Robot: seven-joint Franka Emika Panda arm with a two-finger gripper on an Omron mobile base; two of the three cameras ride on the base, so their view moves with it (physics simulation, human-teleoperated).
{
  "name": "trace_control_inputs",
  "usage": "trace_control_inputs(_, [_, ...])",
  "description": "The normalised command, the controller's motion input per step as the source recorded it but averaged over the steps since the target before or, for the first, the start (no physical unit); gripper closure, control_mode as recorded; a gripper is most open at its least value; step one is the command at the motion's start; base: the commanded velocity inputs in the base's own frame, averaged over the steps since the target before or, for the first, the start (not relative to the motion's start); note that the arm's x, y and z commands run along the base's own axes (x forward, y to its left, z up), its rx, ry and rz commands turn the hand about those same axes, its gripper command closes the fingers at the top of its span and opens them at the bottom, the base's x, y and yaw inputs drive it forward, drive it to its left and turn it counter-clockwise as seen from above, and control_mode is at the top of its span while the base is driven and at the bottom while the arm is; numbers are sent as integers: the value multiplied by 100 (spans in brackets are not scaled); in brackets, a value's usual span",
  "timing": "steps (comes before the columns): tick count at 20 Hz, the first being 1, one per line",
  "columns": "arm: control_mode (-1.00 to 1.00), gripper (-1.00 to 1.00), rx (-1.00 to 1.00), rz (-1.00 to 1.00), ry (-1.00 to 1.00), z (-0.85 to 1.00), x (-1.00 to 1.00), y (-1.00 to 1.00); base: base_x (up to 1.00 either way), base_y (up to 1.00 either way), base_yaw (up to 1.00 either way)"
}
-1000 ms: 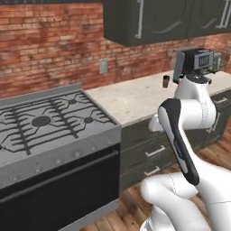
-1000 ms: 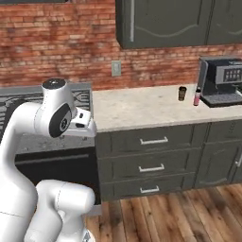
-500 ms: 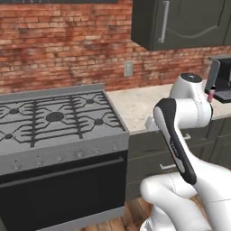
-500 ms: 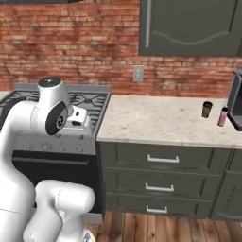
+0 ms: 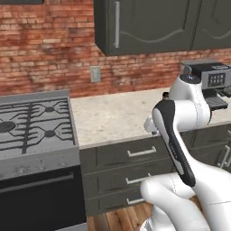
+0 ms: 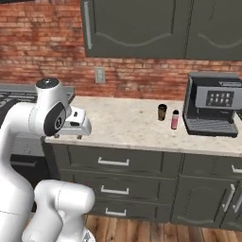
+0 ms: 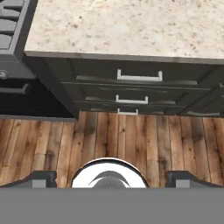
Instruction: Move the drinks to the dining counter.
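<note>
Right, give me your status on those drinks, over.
End effector open, holding nothing, aimed down at floor in front of drawers. Brown cup and pink bottle upright on counter beside coffee machine, untouched. Nothing between them and arm.

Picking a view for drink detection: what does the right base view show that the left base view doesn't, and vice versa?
Right base view alone: the whole short dark brown cup and small pink dark-capped bottle, standing apart on the counter left of the coffee machine, with the arm nowhere near them. Left base view alone: the stove burners. Both: the beige countertop, brick wall, dark cabinets, wall outlet.
</note>
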Motion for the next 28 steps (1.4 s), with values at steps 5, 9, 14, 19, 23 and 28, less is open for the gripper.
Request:
trace_control_inputs(5, [100, -100, 0, 0, 0, 0, 0, 0, 57, -83, 0])
trace_control_inputs(9, [100, -100, 0, 0, 0, 0, 0, 0, 57, -49, 0])
trace_control_inputs(14, [100, -100, 0, 0, 0, 0, 0, 0, 57, -24, 0])
trace_control_inputs(19, [100, -100, 0, 0, 0, 0, 0, 0, 64, -44, 0])
trace_control_inputs(23, [100, -100, 0, 0, 0, 0, 0, 0, 42, -64, 0])
trace_control_inputs(28, [100, -100, 0, 0, 0, 0, 0, 0, 23, -29, 0])
